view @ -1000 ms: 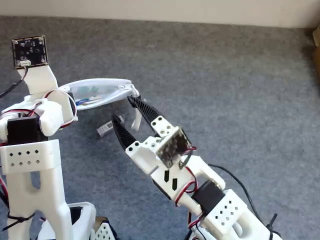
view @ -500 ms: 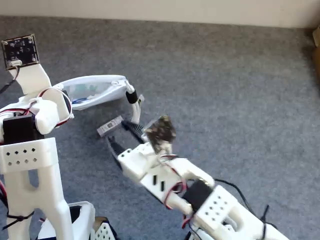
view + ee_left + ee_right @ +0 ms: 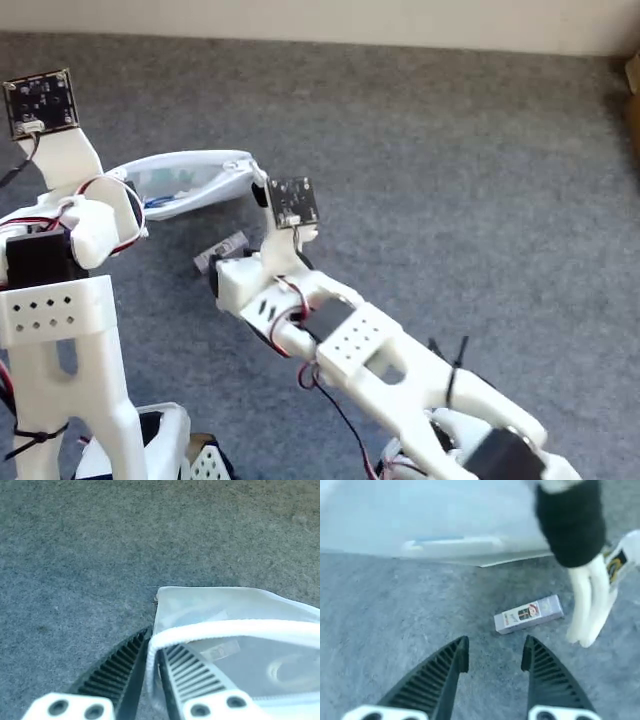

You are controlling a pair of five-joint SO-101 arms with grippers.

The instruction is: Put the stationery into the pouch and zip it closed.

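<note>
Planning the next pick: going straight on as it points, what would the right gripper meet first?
Probably the small box, lying just ahead of the right gripper; depth is unclear.

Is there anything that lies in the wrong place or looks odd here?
Yes. A small boxed item lies on the grey carpet, outside the pouch, which is unzipped and held by its rim in the left gripper. The right gripper hangs open above the item.
</note>
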